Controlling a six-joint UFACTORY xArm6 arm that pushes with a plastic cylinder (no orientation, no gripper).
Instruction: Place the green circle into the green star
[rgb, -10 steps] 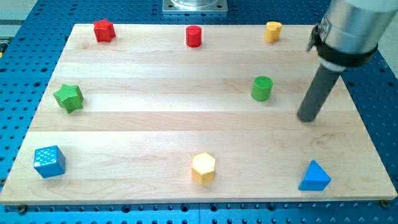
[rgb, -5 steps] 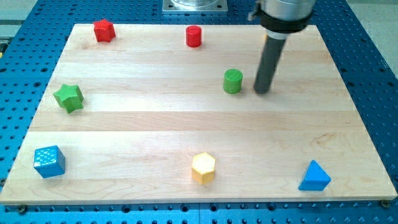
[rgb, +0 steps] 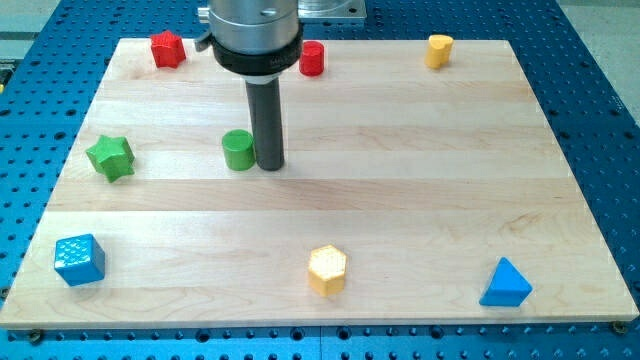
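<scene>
The green circle (rgb: 238, 150), a short green cylinder, stands on the wooden board left of its middle. The green star (rgb: 110, 157) lies near the board's left edge, well to the left of the circle. My tip (rgb: 270, 164) rests on the board right against the circle's right side. The rod rises from there to the arm's grey body at the view's top.
A red star (rgb: 167, 48) and a red cylinder (rgb: 312, 59) sit along the top edge, with a yellow block (rgb: 438, 50) at the top right. A blue cube (rgb: 79, 259), a yellow hexagon (rgb: 327, 270) and a blue triangle (rgb: 506, 284) sit along the bottom.
My tip has swept left across the board, pushing the green circle from right of the middle to left of the middle, closer to the green star. The other blocks have stayed put.
</scene>
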